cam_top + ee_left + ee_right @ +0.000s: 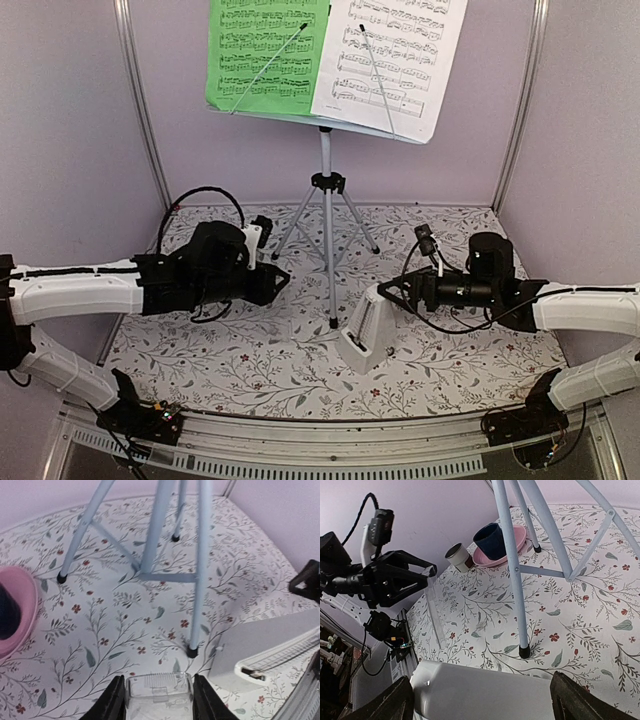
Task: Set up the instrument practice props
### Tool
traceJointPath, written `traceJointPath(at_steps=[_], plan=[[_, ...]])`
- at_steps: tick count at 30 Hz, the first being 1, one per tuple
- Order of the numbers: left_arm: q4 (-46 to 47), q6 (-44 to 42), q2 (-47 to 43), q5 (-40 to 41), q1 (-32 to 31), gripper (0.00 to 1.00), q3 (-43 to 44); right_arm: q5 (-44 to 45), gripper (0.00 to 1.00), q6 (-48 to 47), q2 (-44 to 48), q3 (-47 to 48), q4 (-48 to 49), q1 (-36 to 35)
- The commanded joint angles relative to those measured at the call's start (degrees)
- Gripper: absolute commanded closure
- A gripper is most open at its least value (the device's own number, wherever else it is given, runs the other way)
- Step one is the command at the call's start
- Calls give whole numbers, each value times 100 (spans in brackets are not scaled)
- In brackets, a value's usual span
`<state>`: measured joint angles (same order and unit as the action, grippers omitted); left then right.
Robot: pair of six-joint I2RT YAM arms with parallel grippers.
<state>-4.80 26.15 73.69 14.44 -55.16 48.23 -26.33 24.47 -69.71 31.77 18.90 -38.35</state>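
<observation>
The pale grey tripod music stand [326, 190] stands at the back centre. A green sheet [268, 50] and a white sheet [390, 55] lie on its desk under wire holders. The white pyramid metronome [362, 335] stands on the cloth by the stand's front leg. It also shows in the right wrist view [485, 690] and the left wrist view [260, 647]. My right gripper [383, 293] has its jaws wide, one on each side of the metronome's upper body. My left gripper [283, 281] is shut on a clear plastic cover [159, 692], left of the stand.
A dark blue cup [491, 541] on a pink plate [517, 542] and a small white cup [457, 556] stand at the back left, behind my left arm. The tripod legs [200, 570] spread between the two grippers. Purple walls close the back and sides.
</observation>
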Motion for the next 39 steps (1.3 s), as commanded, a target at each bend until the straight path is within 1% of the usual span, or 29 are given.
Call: traceJointPath(at_steps=[1,6,8,13,20,22,24,28,33,34,36,37,39], plan=[[-1862,276,482,-545,785,100,498,14,4,-275,-93,-12,-992,64],[-2323,-41,1327,-752,1298,100,1007,-100,2,-284,-32,158,-995,62],[-2283,-160,1601,-791,1459,100,1090,-123,1,-285,32,225,-984,64],[-2206,-428,2322,-819,1775,100,1354,-314,1,-354,183,341,-962,58],[-2185,-723,3037,-808,1985,99,1708,-416,1,-340,545,400,-1075,64],[-2183,-747,3096,-803,2006,93,1808,-367,1,-338,648,375,-1202,64],[-2160,-781,3107,-829,2030,80,1858,-328,1,-338,791,331,-1349,68],[-2201,-820,3028,-872,2070,51,1909,-265,1,-367,1111,192,-1719,59],[-2078,-759,2646,-1168,2064,26,1774,-356,1,-207,1408,-235,-1908,63],[-2007,-751,2529,-1174,2037,23,1699,-380,1,-147,1437,-365,-1900,62],[-1806,-826,2255,-1164,1924,21,1515,-470,1,-18,1445,-577,-1865,56],[-1541,-925,2077,-1217,1813,22,1373,-456,1,16,1428,-668,-1874,44],[-868,-1224,1619,-1405,1539,27,868,-364,7,97,1379,-876,-1878,-1]])
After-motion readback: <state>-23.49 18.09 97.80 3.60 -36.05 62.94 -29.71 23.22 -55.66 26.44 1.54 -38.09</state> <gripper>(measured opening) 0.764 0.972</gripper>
